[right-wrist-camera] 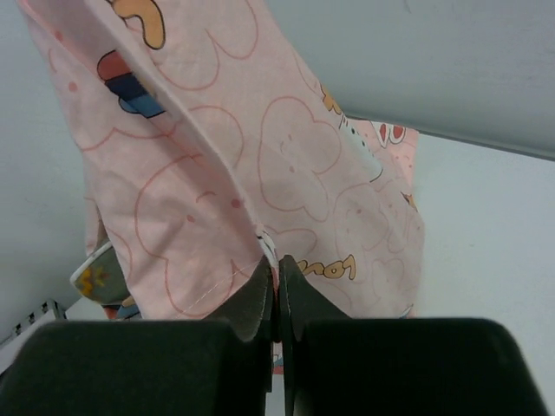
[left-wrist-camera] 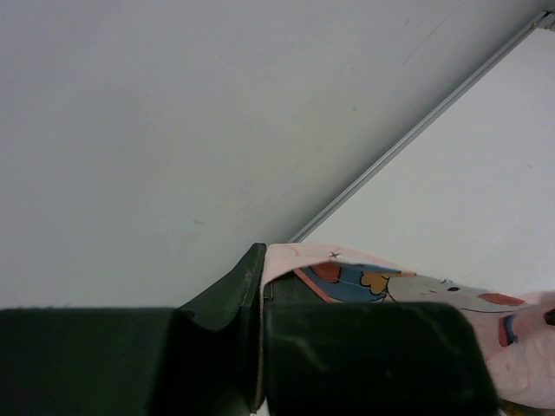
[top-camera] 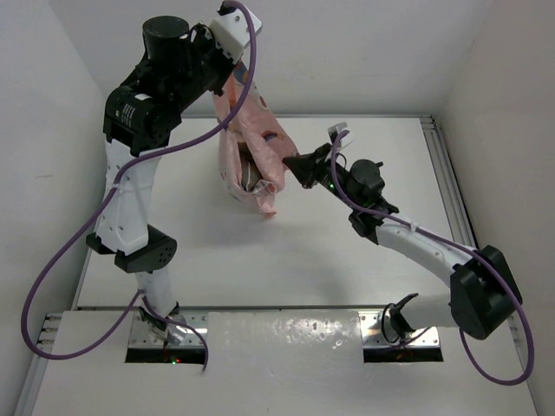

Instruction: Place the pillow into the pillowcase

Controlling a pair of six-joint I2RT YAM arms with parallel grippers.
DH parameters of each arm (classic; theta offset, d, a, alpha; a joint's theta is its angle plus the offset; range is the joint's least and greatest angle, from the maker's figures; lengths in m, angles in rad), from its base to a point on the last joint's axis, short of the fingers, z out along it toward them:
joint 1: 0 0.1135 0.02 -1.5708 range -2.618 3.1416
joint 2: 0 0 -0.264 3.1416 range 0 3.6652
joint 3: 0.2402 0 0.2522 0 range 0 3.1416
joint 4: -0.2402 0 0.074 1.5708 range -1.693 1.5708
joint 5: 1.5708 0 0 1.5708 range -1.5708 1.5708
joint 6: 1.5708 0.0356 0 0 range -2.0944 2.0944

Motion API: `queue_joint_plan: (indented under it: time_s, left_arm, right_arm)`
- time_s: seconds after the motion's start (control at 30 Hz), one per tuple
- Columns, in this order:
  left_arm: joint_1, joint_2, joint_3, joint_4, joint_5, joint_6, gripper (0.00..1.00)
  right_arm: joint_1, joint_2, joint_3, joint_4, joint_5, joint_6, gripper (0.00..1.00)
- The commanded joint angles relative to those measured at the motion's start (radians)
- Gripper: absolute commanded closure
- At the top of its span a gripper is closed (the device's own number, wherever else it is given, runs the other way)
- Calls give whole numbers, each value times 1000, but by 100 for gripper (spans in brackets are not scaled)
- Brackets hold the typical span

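Note:
The pink printed pillowcase (top-camera: 251, 130) hangs above the white table, its bottom end drooping near the surface. High at the back, my left gripper (top-camera: 225, 80) is shut on its top edge; in the left wrist view the fingertips (left-wrist-camera: 260, 260) pinch a pink hem of the pillowcase (left-wrist-camera: 390, 282). My right gripper (top-camera: 290, 163) is shut on a side edge lower down, and the right wrist view shows the jaws (right-wrist-camera: 277, 264) closed on a fold of the pillowcase (right-wrist-camera: 286, 156). A dark grey-olive patch of the pillow (top-camera: 251, 176) shows inside the cloth; most of it is hidden.
The white table (top-camera: 364, 251) has a metal rail (top-camera: 447, 191) along its right side and white walls on three sides. The same kind of rail (left-wrist-camera: 416, 130) runs along the table's back edge in the left wrist view. Purple cables loop off both arms.

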Motion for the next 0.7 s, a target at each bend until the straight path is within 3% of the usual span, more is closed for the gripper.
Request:
queue_joint_plan:
  time_s: [0.0, 0.1, 0.27, 0.4, 0.67]
  left_arm:
    - [10, -62, -9, 139, -70, 1, 100]
    - [10, -62, -33, 155, -142, 18, 100]
    - [10, -63, -77, 180, -211, 72, 100]
    - [9, -66, -75, 174, -224, 90, 100]
    - [10, -85, -81, 177, -279, 138, 100]
  right_arm:
    - [-13, -51, -30, 163, 1, 31, 100]
    - [-58, -124, -22, 148, 95, 60, 100]
    - [-148, -204, 290, -151, 218, -81, 100]
    - [-197, -238, 452, -217, 212, -117, 100]
    - [-216, -295, 483, -282, 192, -157, 100]
